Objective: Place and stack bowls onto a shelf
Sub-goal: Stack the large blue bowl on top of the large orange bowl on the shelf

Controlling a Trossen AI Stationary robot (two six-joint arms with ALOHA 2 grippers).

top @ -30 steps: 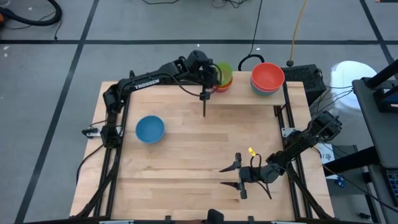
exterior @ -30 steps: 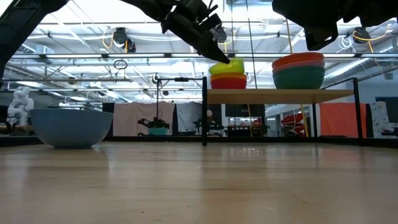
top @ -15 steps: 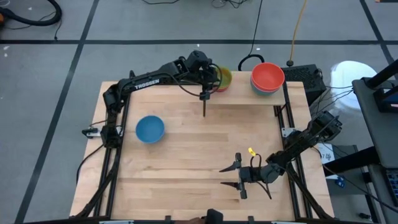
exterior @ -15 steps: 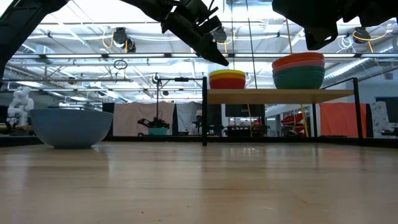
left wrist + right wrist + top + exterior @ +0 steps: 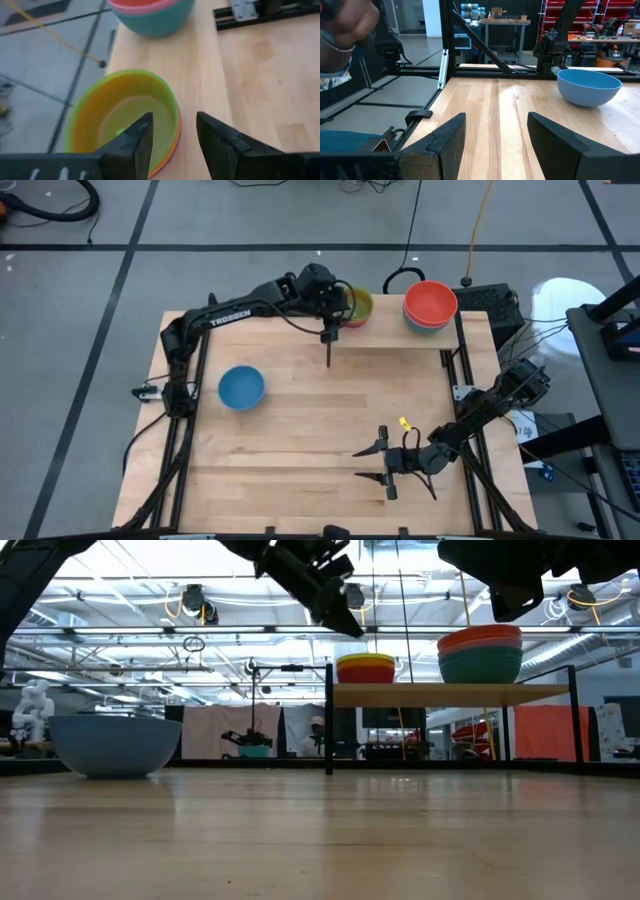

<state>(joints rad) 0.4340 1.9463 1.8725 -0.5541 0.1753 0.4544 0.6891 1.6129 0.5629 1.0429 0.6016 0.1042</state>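
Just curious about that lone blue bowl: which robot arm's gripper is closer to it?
Left. The left gripper hovers open by the shelf's lime green bowl; the right gripper, also open, waits farther from the blue bowl.

Both arms are dark, nearly black, built of slim tubes joined by bulkier rounded joints. The left arm (image 5: 240, 308) carries white block lettering along its upper tube, reading TROSSEN. Black cables loop loosely beside its joints. The left pincer (image 5: 172, 145) has two flat, matte black fingers (image 5: 132, 145) with angular, stepped edges and squared tips. The right arm (image 5: 490, 405) is the same dark make, with cables trailing near its base and a small yellow tag by the wrist. The right pincer (image 5: 495, 145) shows matching broad black fingers (image 5: 445, 142) with bevelled inner faces.
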